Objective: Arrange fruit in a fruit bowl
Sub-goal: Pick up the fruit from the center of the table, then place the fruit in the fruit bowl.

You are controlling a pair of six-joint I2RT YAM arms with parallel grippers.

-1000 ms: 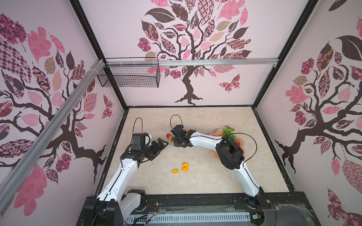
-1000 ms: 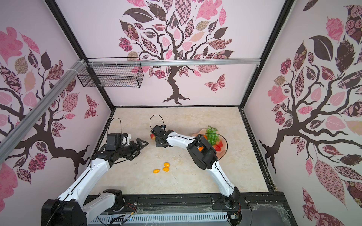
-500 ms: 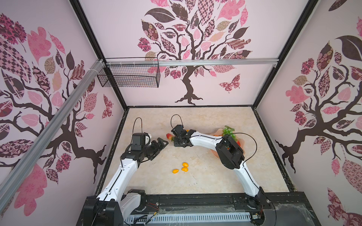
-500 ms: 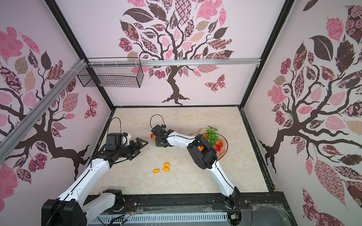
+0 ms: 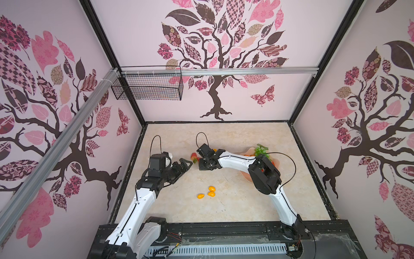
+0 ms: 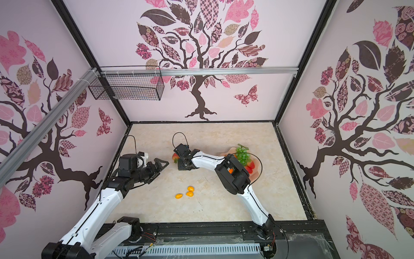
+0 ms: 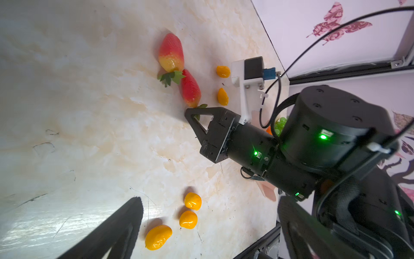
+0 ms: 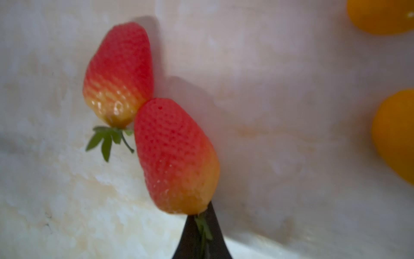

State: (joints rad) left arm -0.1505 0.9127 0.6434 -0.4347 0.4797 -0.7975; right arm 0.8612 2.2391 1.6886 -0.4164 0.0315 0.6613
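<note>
so the right gripper [image 7: 191, 112], mid-frame, is pinched on the strawberry [image 7: 190, 89] by its green leaves; left gripper [image 5: 186, 164] hangs wide open, empty.

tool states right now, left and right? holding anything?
left tool: open, holding nothing.
right tool: closed, pinching the green top of a strawberry.

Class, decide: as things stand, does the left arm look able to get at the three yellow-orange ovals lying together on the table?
Probably yes: the left gripper stands open, the ovals lie on bare table nearby, nothing between.
</note>
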